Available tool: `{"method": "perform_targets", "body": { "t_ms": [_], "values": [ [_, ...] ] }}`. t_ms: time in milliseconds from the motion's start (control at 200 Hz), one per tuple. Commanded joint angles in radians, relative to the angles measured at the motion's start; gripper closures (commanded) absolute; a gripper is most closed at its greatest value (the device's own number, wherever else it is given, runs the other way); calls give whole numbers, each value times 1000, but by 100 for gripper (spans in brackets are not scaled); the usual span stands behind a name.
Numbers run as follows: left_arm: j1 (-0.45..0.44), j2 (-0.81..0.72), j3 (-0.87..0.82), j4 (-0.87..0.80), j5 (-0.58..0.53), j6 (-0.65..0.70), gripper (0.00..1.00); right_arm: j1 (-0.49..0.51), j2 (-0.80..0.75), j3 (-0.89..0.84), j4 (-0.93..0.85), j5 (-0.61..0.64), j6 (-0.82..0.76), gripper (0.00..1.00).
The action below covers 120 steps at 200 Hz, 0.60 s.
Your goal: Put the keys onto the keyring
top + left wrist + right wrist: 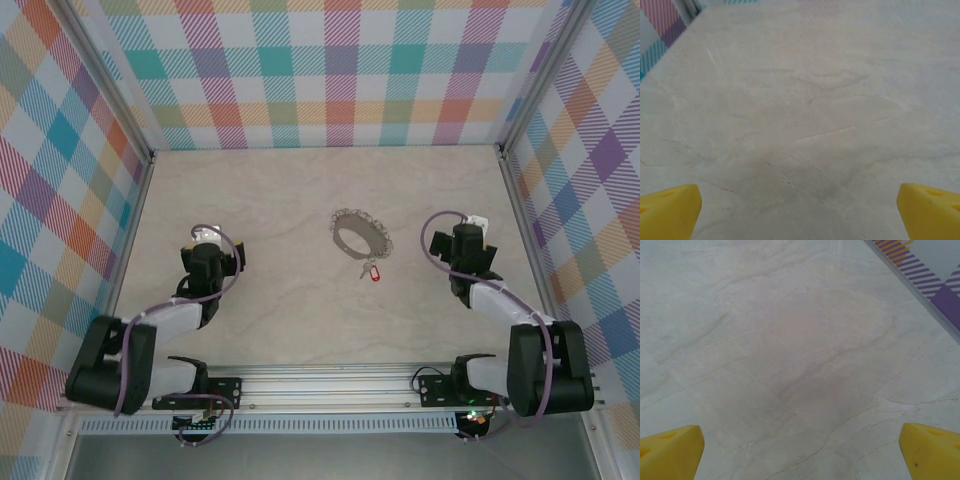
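Top external view: keyring (360, 236) lies flat on the pale marble-look table (270, 310), a little right of frame centre, its grey hoop edged with small silver loops. Keys (371, 269) sit just below the hoop's lower-right edge: red tag (376, 272) lowest, small silver key between tag and hoop. The key looks to touch the loop edge, but it is too small to tell whether it is hooked on or only lying against it. Left gripper (205, 236) is at mid-left of the frame, over bare table, well apart from the keyring. Right gripper (470, 226) is at mid-right, nearer the keyring than the left one but still clear of it. Both arms fold back to their bases on the metal rail (330, 378) along the bottom. Plaid walls (330, 70) close off the back and both sides. Left wrist view: yellow fingertips (667, 212) in the bottom corners of the frame, spread wide with nothing between them, bare table beyond, a strip of plaid wall at the upper left. Right wrist view: same picture, yellow fingertips (670, 452) in the bottom corners, spread wide and holding nothing, bare table ahead, purple-striped wall at the upper right.
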Motion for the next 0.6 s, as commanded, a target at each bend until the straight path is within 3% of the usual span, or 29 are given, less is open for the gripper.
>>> {"method": "perform_targets", "body": {
  "t_ms": [0,115,200,255,340,380,420,595],
  "values": [
    [50,82,8,224,109,9,0,-13,74,-72,386,-49,-67,0],
    [90,192,22,285,193,-7,0,-20,120,-73,463,-153,-112,0],
    [93,263,44,308,224,2,0,-44,213,-117,663,-202,-119,0],
    [100,259,92,213,236,2,0,-50,212,-63,535,-266,-131,0],
    [122,264,98,207,273,-12,0,-52,327,-58,677,-335,-170,0],
    [123,261,101,196,274,-13,0,-60,292,-31,541,-352,-157,0],
    [123,263,101,195,274,-12,0,-66,315,-46,616,-363,-157,0],
    [136,265,106,190,295,-20,0,-71,304,-42,588,-369,-157,0]
  ]
}}
